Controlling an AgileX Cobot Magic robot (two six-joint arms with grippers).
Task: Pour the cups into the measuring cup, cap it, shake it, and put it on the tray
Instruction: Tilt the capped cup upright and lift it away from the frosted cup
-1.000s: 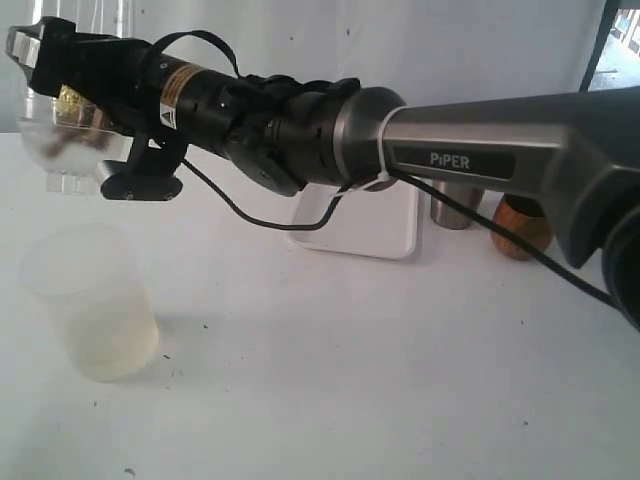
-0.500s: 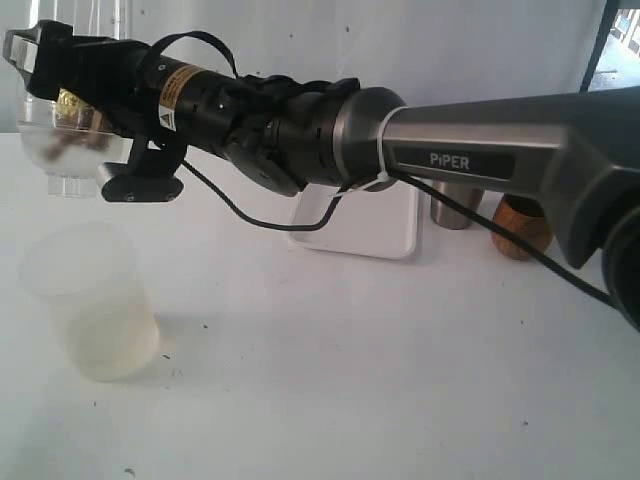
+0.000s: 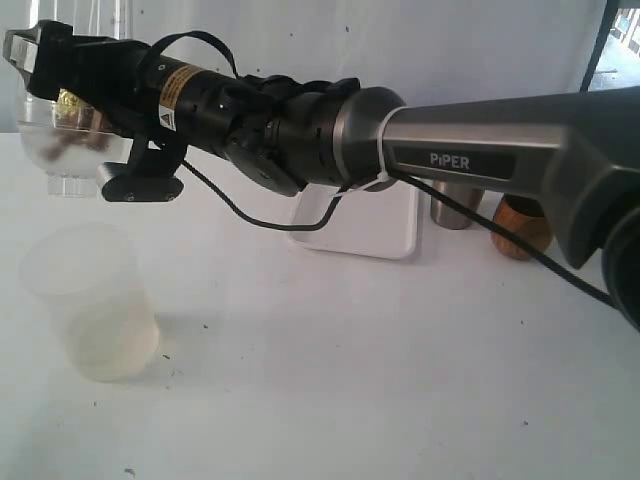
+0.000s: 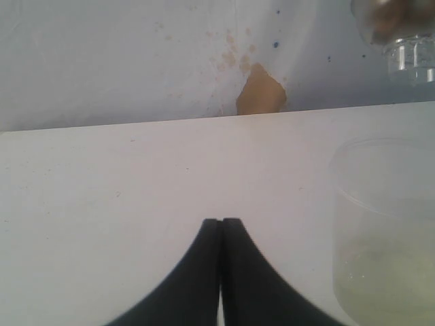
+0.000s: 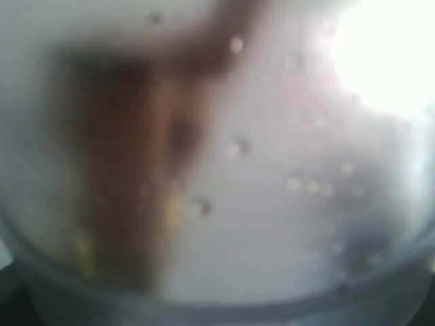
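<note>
Crumbs [image 3: 72, 142] rest in the cap [image 3: 72, 185] under the measuring cup [image 3: 95, 12].

Left to right: tray [image 3: 375, 228], tumbler [image 3: 450, 212], wooden cup [image 3: 521, 229]

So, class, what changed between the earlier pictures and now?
The right gripper, holding the capped measuring cup upside down, stayed in place in the exterior view. Nothing was taken hold of or let go. The frosted cup, tray, tumbler and wooden cup stayed put.
</note>
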